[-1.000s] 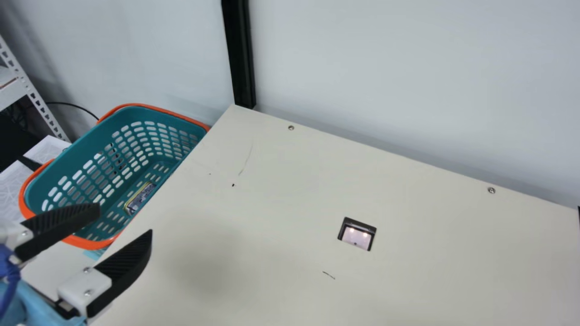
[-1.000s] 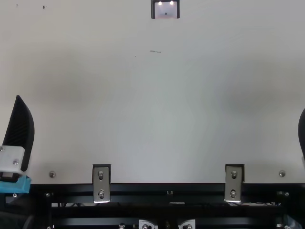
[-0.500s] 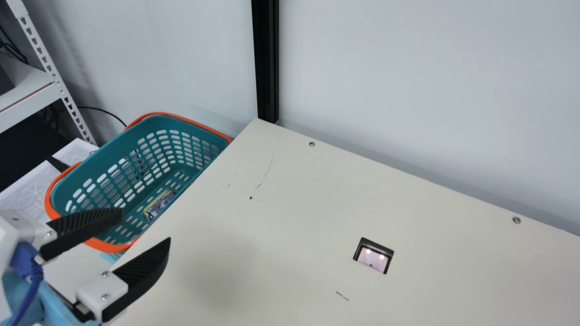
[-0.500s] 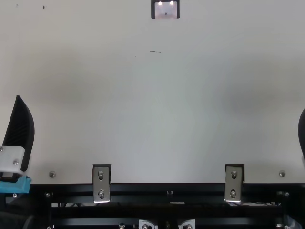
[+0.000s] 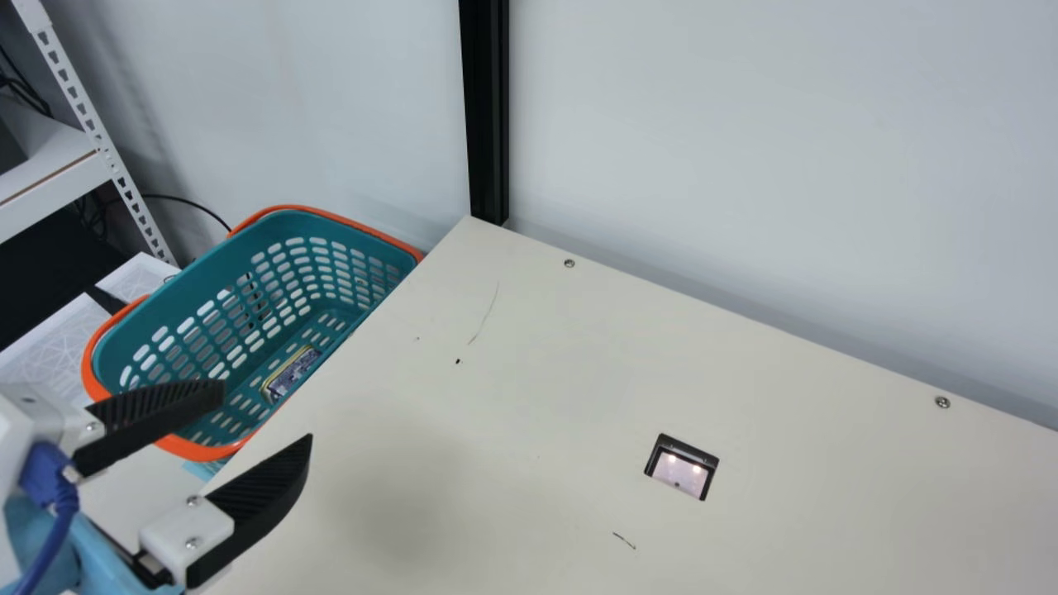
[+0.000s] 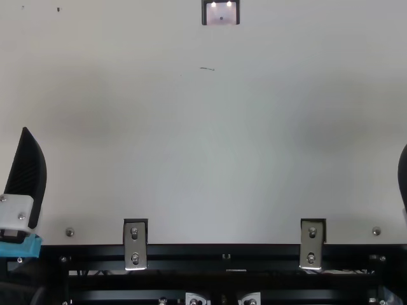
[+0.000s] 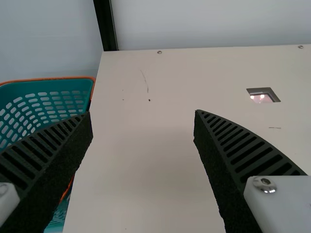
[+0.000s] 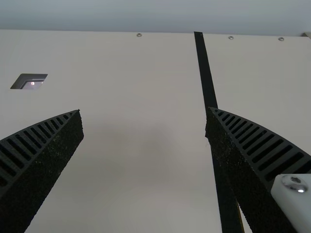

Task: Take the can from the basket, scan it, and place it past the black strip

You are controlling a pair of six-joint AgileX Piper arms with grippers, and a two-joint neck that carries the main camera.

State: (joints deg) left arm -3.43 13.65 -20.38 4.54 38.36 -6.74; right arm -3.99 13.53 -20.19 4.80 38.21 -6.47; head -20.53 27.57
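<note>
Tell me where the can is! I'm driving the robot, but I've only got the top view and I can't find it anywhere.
Observer: The main view has it: the can is lying at the bottom of the basket.
Operator: Cool! Are my grabby claws open or closed?
Observer: In the left wrist view, the left gripper is open, with nothing held between its two fingers.
Operator: And after scanning, what do I have to get past?
Observer: The black strip. The right wrist view shows it running in from the far edge of the table.
</note>
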